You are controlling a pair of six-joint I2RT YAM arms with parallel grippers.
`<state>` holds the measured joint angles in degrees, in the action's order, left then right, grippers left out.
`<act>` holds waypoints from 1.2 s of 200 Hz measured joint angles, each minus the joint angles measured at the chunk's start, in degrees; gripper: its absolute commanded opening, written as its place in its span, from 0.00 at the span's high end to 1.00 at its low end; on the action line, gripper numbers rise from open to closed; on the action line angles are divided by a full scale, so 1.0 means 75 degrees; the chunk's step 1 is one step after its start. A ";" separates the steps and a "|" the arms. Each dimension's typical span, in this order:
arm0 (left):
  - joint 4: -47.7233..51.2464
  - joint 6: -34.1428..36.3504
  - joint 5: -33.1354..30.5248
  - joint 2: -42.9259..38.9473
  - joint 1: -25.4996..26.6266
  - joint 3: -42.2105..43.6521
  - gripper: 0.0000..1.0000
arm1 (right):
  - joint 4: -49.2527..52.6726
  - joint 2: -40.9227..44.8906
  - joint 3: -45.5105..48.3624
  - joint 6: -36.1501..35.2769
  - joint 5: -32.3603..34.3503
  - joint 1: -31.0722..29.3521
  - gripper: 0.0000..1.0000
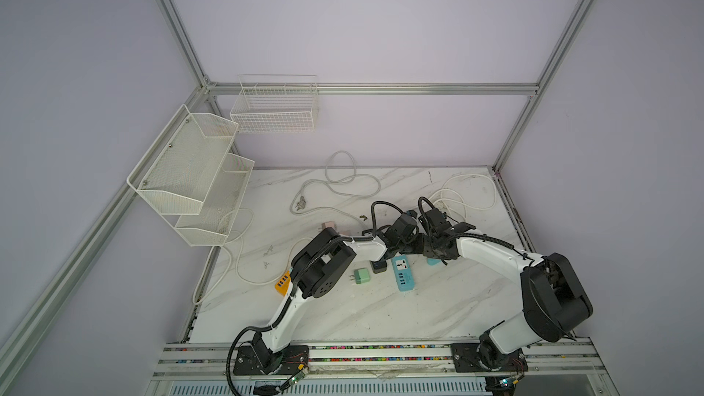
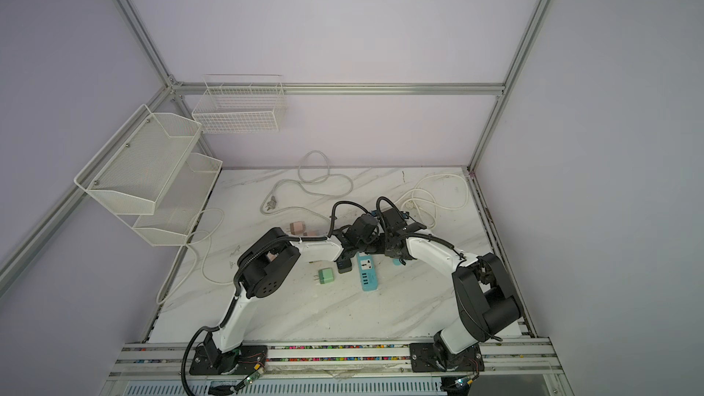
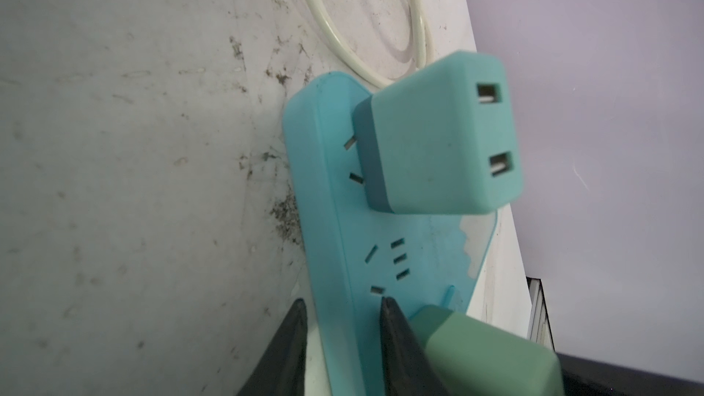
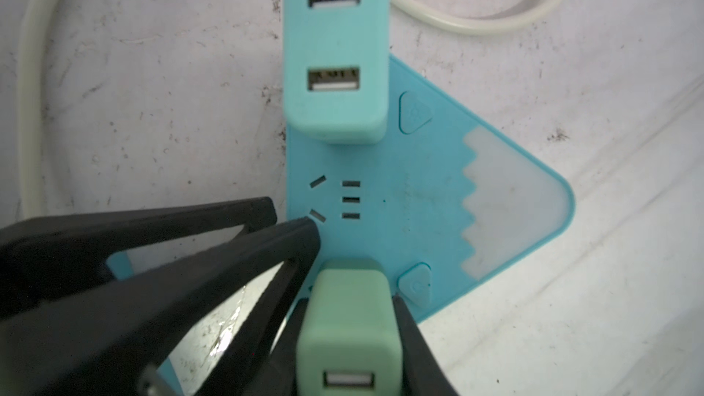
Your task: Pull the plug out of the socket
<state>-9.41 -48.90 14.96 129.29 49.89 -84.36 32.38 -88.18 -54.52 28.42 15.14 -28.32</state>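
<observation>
Both claws at the blue socket [image 4: 419,203] on the table [image 1: 381,310].
Right gripper [image 4: 350,304] clenched on green plug [image 4: 346,318], which sits in the socket's near end; left gripper [image 4: 291,220] pinches the socket edge beside it; teal plug [image 4: 335,51] plugged in farther; white cable [image 4: 34,89] beyond.

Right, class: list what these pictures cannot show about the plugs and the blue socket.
Prongs of the green plug: right wrist view, hidden under its own body in the right claw; seated or loose, unclear.
Most of the blue socket: both top views, covered by the left arm and right arm.
Where the white cable ends: wrist views, behind the teal plug.
</observation>
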 measured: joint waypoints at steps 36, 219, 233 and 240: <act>-0.0122 -0.0003 0.0102 -0.0003 -0.0006 0.0035 0.68 | 0.0020 0.0076 0.0000 -0.0003 0.0029 0.0006 0.94; -0.1005 -0.0562 0.0769 -0.0073 -0.0166 0.0425 0.58 | -0.0093 0.0580 0.0274 0.0003 -0.0717 0.0163 0.97; -0.1244 -0.0731 0.0831 -0.0085 -0.0195 0.0527 0.57 | -0.0102 0.0650 0.0274 0.0044 -0.0857 0.0210 0.98; -0.1378 -0.0813 0.0877 -0.0087 -0.0210 0.0583 0.57 | -0.0102 0.0697 0.0274 0.0082 -0.0924 0.0233 0.98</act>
<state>-19.75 -55.00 21.54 128.64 48.31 -79.99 31.62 -82.96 -52.47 29.04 8.21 -26.57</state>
